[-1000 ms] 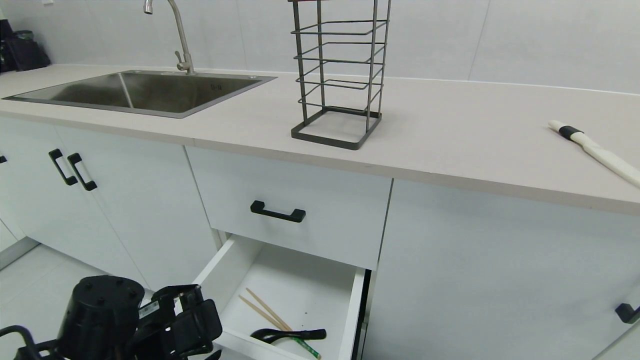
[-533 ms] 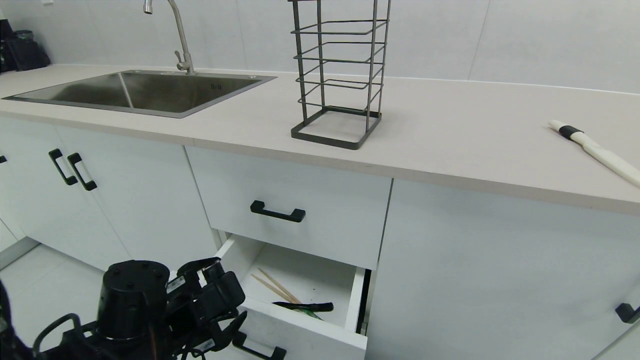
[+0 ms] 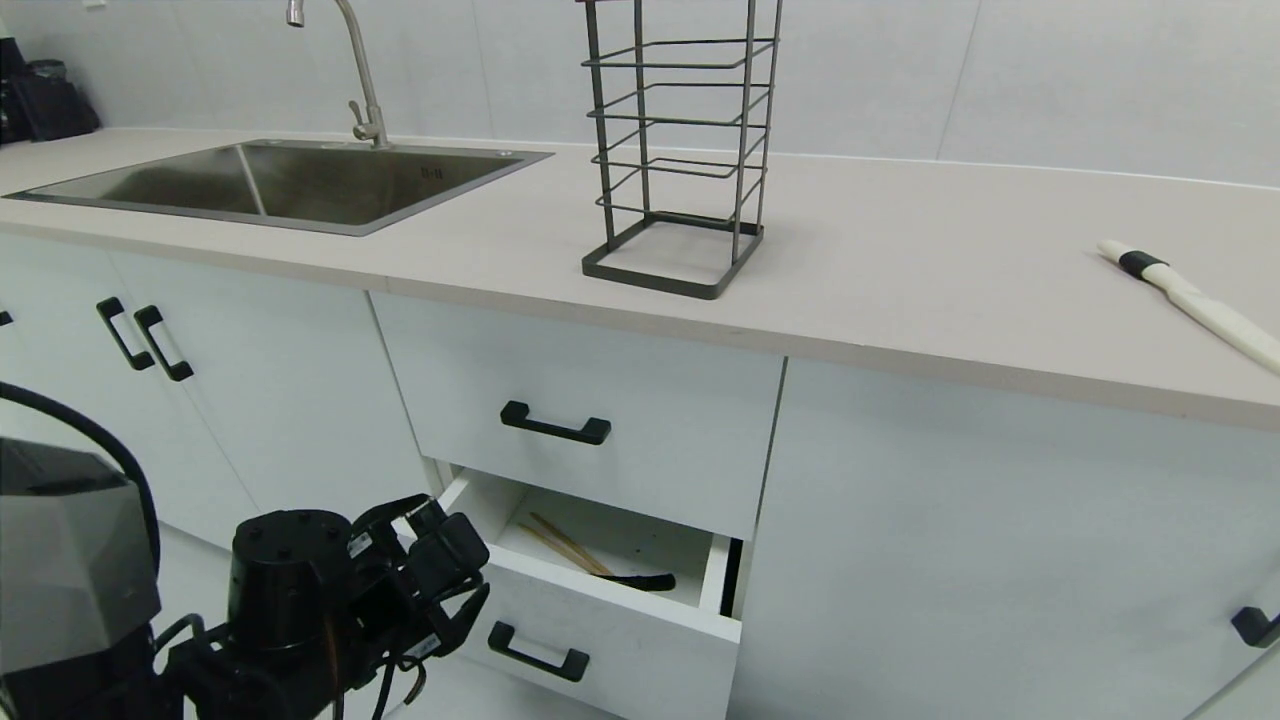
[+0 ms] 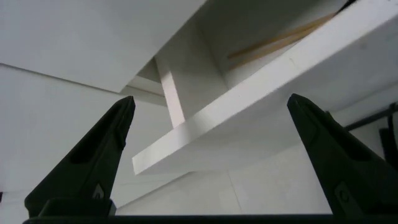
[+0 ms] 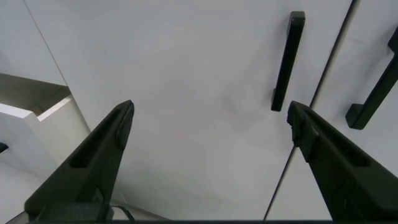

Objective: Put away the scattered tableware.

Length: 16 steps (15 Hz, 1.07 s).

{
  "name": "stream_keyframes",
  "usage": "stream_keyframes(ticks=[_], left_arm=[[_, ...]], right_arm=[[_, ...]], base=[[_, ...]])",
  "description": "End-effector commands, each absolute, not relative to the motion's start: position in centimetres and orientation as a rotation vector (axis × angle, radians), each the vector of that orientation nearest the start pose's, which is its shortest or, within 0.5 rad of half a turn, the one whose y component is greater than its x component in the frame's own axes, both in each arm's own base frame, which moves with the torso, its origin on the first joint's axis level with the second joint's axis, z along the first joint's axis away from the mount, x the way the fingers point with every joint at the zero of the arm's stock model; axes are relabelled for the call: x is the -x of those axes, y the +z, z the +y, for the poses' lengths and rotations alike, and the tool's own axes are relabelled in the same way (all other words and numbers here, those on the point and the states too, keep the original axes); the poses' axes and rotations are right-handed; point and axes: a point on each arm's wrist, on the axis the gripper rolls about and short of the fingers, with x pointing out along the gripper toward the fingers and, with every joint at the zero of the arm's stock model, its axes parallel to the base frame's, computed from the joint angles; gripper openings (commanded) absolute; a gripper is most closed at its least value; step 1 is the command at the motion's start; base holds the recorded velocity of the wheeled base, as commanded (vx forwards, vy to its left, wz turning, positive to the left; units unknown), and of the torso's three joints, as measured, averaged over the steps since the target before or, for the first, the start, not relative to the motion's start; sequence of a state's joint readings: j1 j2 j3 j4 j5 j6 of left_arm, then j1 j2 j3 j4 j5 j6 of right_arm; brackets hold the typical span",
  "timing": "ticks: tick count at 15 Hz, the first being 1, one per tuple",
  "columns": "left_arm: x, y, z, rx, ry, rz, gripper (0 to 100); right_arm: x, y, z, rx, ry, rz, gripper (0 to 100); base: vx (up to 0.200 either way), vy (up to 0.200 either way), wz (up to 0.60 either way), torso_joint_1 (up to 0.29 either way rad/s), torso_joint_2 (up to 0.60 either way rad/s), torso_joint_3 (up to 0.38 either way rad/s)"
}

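Observation:
The lower drawer (image 3: 610, 625) stands partly open. Inside it lie wooden chopsticks (image 3: 570, 545) and a black spoon (image 3: 640, 581). My left gripper (image 3: 460, 590) is low at the drawer's front left corner, open. In the left wrist view its fingers (image 4: 106, 155) spread wide around the white drawer front (image 4: 261, 106), and a chopstick (image 4: 280, 40) shows above the edge. A white utensil with a black band (image 3: 1195, 305) lies on the counter at the far right. My right gripper (image 5: 211, 109) is open, facing a white cabinet door with a black handle (image 5: 286, 62).
A dark wire rack (image 3: 680, 150) stands mid-counter, and a steel sink (image 3: 290, 180) with a tap is at the left. The upper drawer (image 3: 555, 425) above is shut. Cabinet doors with black handles (image 3: 145, 340) are at the left.
The lower drawer has slid inward from wide open to partly open. My left gripper has moved forward along with its front corner.

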State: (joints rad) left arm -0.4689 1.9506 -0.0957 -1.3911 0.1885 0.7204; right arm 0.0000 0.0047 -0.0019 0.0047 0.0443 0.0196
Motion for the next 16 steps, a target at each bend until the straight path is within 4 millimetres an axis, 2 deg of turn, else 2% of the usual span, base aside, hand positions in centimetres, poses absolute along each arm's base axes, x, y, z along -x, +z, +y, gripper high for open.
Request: stream_keyframes(ticks=[1,3,5,7,8,9,12,16], left_arm=[[-18.9,4.5,-9.3,-0.841,-0.437,0.343,100],[-17.6,6.1,-8.9,-0.815,-0.427,0.282,100],[-16.7,7.0,-9.8,-0.796,-0.524,0.21,100],[-15.9,6.4,-10.9,-0.79,-0.708,0.205,100],[-15.2,5.3,-11.5,-0.807,-0.862,0.249,100],[-14.9,4.7,-12.1,-0.827,-0.929,0.262,100],[-14.7,3.4,-12.6,-0.853,-1.013,0.3,100],[-14.7,2.8,-12.5,-0.872,-1.051,0.328,100]], right_arm=[[2.3,7.6,0.1,-0.02,0.044,0.008,100],[2.3,7.6,0.1,-0.02,0.044,0.008,100],[2.2,7.6,0.1,-0.02,0.044,0.01,100],[2.3,7.6,0.1,-0.02,0.044,0.008,100],[2.2,7.6,0.1,-0.02,0.044,0.01,100],[2.2,7.6,0.1,-0.02,0.044,0.01,100],[2.2,7.6,0.1,-0.02,0.044,0.01,100],[2.2,7.6,0.1,-0.02,0.044,0.01,100]], base=[[0.0,0.0,0.0,0.0,0.0,0.0],[0.0,0.0,0.0,0.0,0.0,0.0],[0.0,0.0,0.0,0.0,0.0,0.0],[0.0,0.0,0.0,0.0,0.0,0.0],[0.0,0.0,0.0,0.0,0.0,0.0],[0.0,0.0,0.0,0.0,0.0,0.0],[0.0,0.0,0.0,0.0,0.0,0.0],[0.0,0.0,0.0,0.0,0.0,0.0]])
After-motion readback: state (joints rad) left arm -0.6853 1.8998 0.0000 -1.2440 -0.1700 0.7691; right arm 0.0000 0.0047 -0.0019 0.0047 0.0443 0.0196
